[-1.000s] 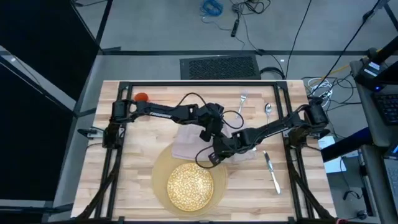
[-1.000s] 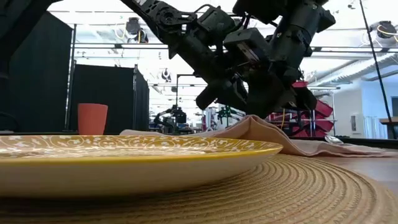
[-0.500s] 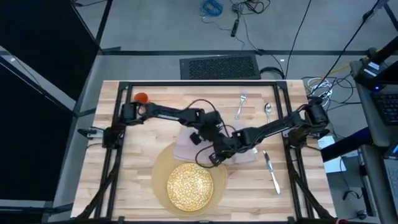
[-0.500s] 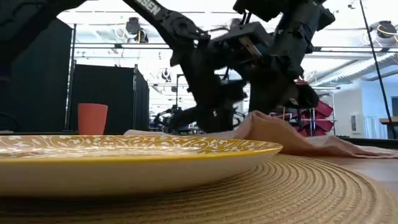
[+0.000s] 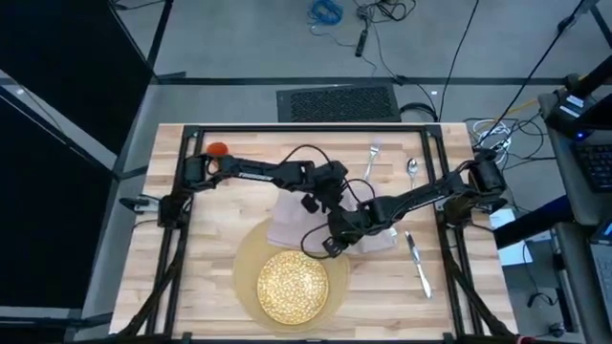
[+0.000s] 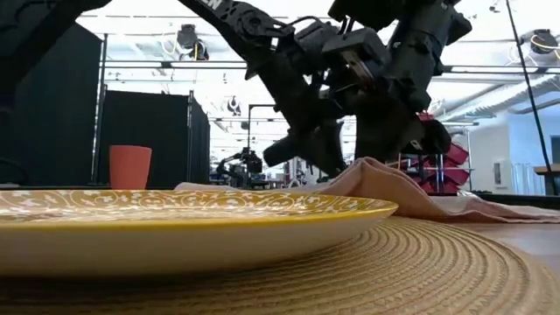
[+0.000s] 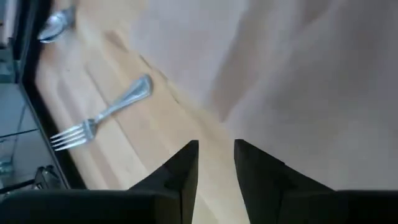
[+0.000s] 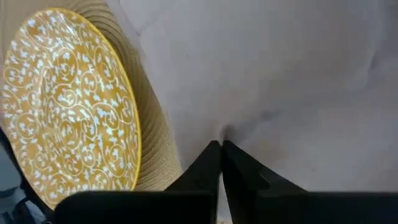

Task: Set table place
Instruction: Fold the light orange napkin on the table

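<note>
- Soft pinkish cloth napkin [image 8: 292, 81] lies wrinkled beside the woven round mat [image 8: 155, 143].
- Right gripper [image 8: 221, 149], frame centre, pinches a napkin fold.
- Left gripper [image 7: 216, 149] hovers slightly parted.

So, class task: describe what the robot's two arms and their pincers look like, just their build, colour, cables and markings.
Both arms are dark, nearly black, built of jointed segments. The left arm carries white lettering along one link, too small to read, and a thin black cable loops above its wrist. The left pincer and the right pincer each end in two flat, black, tapering fingers.
</note>
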Controlling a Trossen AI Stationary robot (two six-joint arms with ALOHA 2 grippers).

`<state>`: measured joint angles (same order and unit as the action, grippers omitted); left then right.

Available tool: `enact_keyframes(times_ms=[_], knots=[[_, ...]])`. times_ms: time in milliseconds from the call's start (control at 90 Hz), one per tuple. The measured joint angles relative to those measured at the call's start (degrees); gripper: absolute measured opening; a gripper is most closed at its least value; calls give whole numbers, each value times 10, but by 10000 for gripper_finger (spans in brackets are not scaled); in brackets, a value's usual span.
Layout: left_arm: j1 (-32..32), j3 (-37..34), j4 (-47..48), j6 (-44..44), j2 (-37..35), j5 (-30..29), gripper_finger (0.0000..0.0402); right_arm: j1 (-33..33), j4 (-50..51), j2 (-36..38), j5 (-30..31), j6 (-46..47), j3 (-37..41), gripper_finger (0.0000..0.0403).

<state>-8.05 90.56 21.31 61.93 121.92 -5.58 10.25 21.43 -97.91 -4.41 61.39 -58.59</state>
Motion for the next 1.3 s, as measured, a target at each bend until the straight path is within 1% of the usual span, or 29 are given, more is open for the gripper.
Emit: enact_keyframes(times_ms=[178,367,456,544,667,733,1122,1300], knots=[[-7,-1,7,-6,1,26,89,6,-9,0,-1,-28,0,0],[-9,-1,8,-14,1,39,89,18,-38,0,-5,-109,0,0],[-9,-1,12,-11,1,39,89,19,-41,0,-20,-125,0,0],[-9,-1,25,1,1,47,89,18,-36,0,-31,-126,0,0],[-8,-1,37,9,1,98,89,18,-35,0,-33,-126,0,0],[-7,-1,37,10,1,114,89,18,-35,0,-33,-126,0,0],[-7,-1,37,19,2,131,89,18,-36,0,-45,-115,0,0],[-4,-1,55,16,5,131,89,18,-36,0,-49,-113,0,0]])
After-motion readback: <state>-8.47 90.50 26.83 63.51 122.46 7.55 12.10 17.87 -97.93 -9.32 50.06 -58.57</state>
